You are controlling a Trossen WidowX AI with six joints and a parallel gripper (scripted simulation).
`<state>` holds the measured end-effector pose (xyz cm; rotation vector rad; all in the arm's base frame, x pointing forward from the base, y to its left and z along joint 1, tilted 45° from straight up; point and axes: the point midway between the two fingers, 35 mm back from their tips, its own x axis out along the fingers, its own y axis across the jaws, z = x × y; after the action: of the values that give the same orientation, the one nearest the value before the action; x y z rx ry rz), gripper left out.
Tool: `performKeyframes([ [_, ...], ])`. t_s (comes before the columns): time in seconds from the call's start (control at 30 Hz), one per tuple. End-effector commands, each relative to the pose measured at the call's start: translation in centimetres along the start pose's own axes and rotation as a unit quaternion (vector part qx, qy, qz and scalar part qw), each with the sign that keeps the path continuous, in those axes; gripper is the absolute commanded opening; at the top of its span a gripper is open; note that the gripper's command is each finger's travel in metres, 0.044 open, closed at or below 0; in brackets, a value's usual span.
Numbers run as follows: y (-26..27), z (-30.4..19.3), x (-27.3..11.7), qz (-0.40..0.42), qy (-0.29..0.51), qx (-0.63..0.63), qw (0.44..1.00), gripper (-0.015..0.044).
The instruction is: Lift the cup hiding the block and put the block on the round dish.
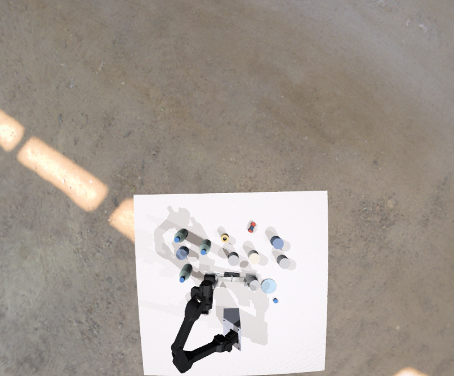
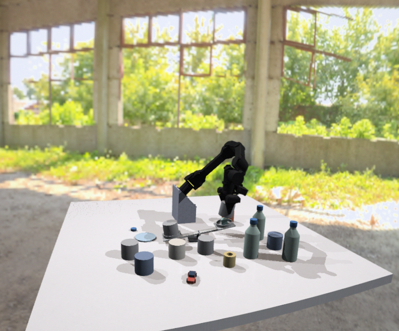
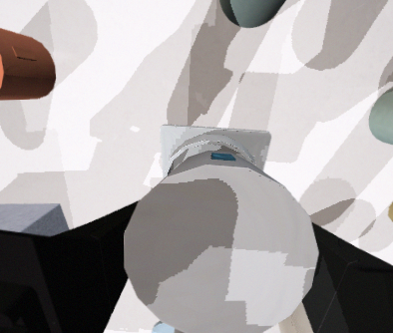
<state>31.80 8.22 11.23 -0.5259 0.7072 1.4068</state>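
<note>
My gripper (image 2: 227, 210) (image 3: 215, 208) is shut on a grey cup (image 2: 223, 208) (image 3: 269, 214), held upright just above the raised end of the balance (image 1: 238, 277) (image 2: 207, 232) (image 3: 260, 142). A small blue mark shows on that cup's side in the wrist view. A small dark green shape (image 2: 223, 221), apparently the block, sits in the ring under the cup; the cup hides it in the wrist view. The other grey cup (image 1: 254, 285) (image 2: 170, 228) stands on the balance's lower end. The pale blue round dish (image 1: 268, 286) (image 2: 145, 237) lies beside that end, with no cup above it.
Green bottles (image 1: 205, 246) (image 2: 251, 243) stand near the raised end, and an orange cylinder (image 2: 232, 216) (image 3: 27, 65) stands behind it. Grey, cream and blue cylinders, a brass ring (image 2: 229, 261) and a red toy car (image 2: 191, 277) stand on the balance's far side. A blue cap (image 1: 275, 300) (image 2: 133, 229) lies near the dish.
</note>
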Motion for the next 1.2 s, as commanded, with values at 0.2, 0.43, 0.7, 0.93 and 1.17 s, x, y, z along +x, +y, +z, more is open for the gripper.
performKeyframes([
  [0.2, 0.0, 0.1, -1.6, -0.005, -0.004, -0.001, 1.0, 0.0],
  [0.43, 0.1, 0.1, -2.5, -0.005, -0.005, -0.001, 1.0, 0.0],
  [0.7, 0.3, 0.1, -3.4, -0.005, -0.006, -0.001, 1.0, 0.0],
  [0.93, 0.5, 0.1, -3.1, 0.001, -0.003, 0.0, 1.0, 0.0],
  [1.17, 0.5, 0.1, -3.1, 0.001, -0.003, 0.0, 1.0, 0.0],
])
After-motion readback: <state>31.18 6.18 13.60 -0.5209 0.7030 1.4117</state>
